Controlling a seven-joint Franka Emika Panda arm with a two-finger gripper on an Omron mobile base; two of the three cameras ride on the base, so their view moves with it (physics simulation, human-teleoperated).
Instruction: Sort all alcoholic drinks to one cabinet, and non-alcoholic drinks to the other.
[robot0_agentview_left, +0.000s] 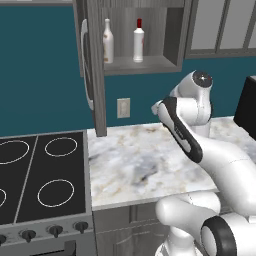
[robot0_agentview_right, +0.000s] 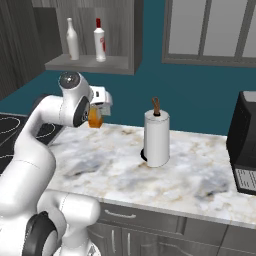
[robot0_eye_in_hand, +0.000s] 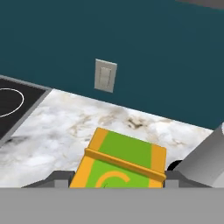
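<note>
Orange-green carton (robot0_eye_in_hand: 119, 162) sits clamped in the tool (robot0_eye_in_hand: 118, 179), its base cut off.

Even, flat rendered light, fairly bright; no glare; no visible cast shadows on the marble counter (robot0_agentview_left: 150, 165); textures slightly blurred; edges undistorted.

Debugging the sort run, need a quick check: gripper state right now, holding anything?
Gripper: jaws closed on the orange-and-green juice carton, held up off the marble counter.
</note>
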